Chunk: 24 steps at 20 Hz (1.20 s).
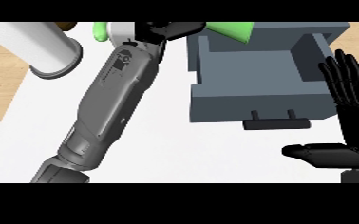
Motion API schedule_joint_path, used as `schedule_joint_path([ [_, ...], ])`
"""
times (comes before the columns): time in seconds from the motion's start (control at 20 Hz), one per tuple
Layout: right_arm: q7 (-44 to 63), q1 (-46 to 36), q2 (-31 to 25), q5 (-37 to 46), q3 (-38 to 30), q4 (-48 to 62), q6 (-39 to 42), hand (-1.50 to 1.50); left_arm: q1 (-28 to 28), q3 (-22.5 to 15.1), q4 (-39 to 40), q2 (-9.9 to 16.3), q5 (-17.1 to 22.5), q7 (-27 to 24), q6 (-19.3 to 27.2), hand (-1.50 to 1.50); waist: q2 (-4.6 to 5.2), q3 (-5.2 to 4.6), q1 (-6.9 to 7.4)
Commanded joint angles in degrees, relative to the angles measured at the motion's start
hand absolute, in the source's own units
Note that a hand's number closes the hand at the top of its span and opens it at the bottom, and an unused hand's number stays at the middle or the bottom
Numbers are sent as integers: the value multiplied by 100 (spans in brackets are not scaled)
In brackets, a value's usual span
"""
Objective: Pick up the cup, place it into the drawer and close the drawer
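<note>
The green cup [235,31] hangs tilted over the back left corner of the open grey drawer [259,102], at the view's top edge. My left hand [167,29] is curled on the cup's left side, and its long grey forearm crosses the counter from the lower left. The cup is partly hidden by the hand and cut off by the view's edge. The drawer is pulled out, its black handle [276,122] facing me and its inside bare. My right hand [341,88] rests open at the right edge, fingers up, beside the drawer's right wall.
A large white cylinder [43,47] lies at the upper left on the white counter [168,147]. A small green and white thing [108,31] shows just left of my left wrist. A wooden strip [10,76] runs along the far left.
</note>
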Motion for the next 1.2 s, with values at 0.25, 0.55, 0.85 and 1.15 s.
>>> schedule_joint_path([
  [0.25,162,121,1,18,133,-350,80,-150,-952,-607,1442,-4,929,-78,761,150,26,0,-150],
  [0.55,-190,97,126,202,189,-4,8,-150,-1102,-1245,1850,-4,1354,-220,779,150,29,1,-131],
  [0.85,-379,-64,3,55,53,270,171,-150,-1046,-2064,2274,-4,1828,-338,1202,150,78,6,-299],
  [1.15,77,-307,-226,-262,-149,129,278,-150,-1150,-2870,2364,-4,1894,111,1348,-150,83,5,-379],
])
